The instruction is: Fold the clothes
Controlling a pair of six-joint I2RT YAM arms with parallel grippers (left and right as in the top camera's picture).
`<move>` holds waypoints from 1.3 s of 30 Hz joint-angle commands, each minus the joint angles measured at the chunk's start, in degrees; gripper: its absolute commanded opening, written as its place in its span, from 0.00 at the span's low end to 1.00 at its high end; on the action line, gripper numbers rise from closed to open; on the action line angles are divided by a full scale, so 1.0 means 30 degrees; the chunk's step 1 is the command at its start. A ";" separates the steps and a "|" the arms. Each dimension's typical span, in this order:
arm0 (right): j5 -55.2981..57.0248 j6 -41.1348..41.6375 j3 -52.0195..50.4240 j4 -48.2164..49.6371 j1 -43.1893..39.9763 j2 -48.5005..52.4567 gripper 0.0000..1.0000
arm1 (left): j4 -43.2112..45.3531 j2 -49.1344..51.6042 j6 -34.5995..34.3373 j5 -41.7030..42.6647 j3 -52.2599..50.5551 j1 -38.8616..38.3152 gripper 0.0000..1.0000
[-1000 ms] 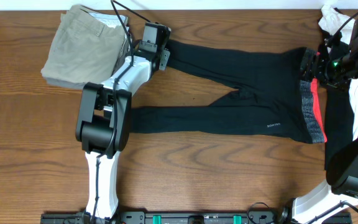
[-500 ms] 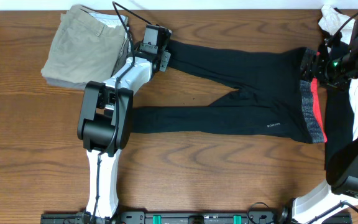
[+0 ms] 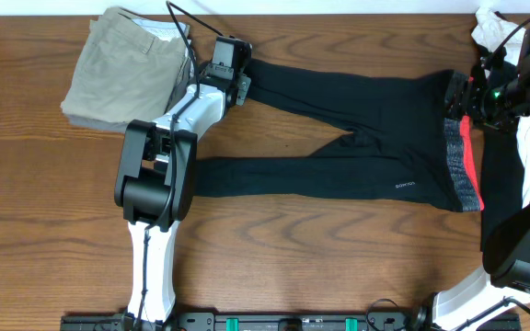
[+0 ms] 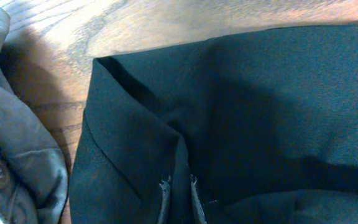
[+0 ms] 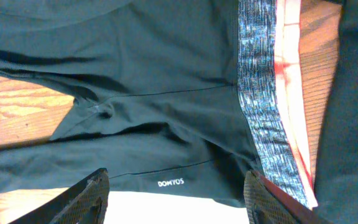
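The leggings [image 3: 385,119] lie spread flat on the counter [image 3: 320,257]. The waistband [image 3: 463,165] is at the right arm's side, and the two legs run toward the left arm's side. None of it is folded yet, so the task is at its very first step.

The left arm [image 3: 201,103] reaches to the end of the far leg. In the left wrist view its jaws are almost together at the hem [image 4: 129,168], with a small ridge of black cloth pinched between the tips. I take this as a grip on the leggings. The khaki trousers [image 3: 122,69] lie just beside this hem, and their edge and a button show at the side of the same view.

The right arm [image 3: 527,147] is at the far end of the waistband. Its jaws stand wide apart and hold nothing. In the right wrist view they are over the seat of the leggings, near the white logo [image 5: 170,183].

The step in hand seems to be taking hold of the far edge for a first fold, the far leg laid onto the near one. For that, the right jaws should come down and close on the far corner of the waistband. Then both arms should lift together and carry the edge toward the near side, with the cloth kept taut between them. The left arm should go up cleanly, so that the khaki trousers are not dragged along.
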 commanded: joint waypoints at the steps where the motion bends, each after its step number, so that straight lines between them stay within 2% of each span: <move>1: -0.0175 0.0131 0.0357 0.0029 0.0270 -0.0175 0.68 | 0.0022 -0.0911 -0.0036 -0.0532 -0.0029 0.0087 0.13; 8: -0.0175 0.0131 0.0357 0.0022 0.0270 -0.0175 0.68 | 0.0036 -0.1923 -0.0044 -0.0772 -0.0029 0.0087 0.11; 18: -0.0175 0.0131 0.0357 0.0036 0.0270 -0.0175 0.68 | 0.0495 -0.3016 -0.0044 -0.3067 -0.0029 0.0474 0.11; 23: -0.0175 0.0131 0.0357 0.0044 0.0270 -0.0175 0.67 | 0.0794 -0.3016 -0.0175 -0.3184 -0.0029 0.1880 0.10; 28: -0.0175 0.0131 0.0357 0.0066 0.0270 -0.0175 0.68 | 0.2069 -0.3016 -0.1931 -0.3177 -0.0029 0.3912 0.10; 29: -0.0175 0.0131 0.0357 0.0073 0.0270 -0.0175 0.68 | 0.2397 -0.3016 -0.2463 -0.3169 -0.0029 0.4328 0.15; 32: -0.0175 0.0131 0.0357 0.0182 0.0270 -0.0175 0.67 | 0.2900 -0.3038 -0.3555 -0.3024 -0.0029 0.5115 0.71; 34: -0.0175 0.0131 0.0350 0.0313 0.0270 -0.0175 0.68 | 0.2878 -0.3082 -0.3548 -0.2951 -0.0029 0.5348 0.98; 39: -0.0182 0.0131 0.0350 0.1020 0.0284 -0.0175 0.68 | 0.2171 -0.3417 -0.3548 -0.2951 -0.0029 0.5333 0.98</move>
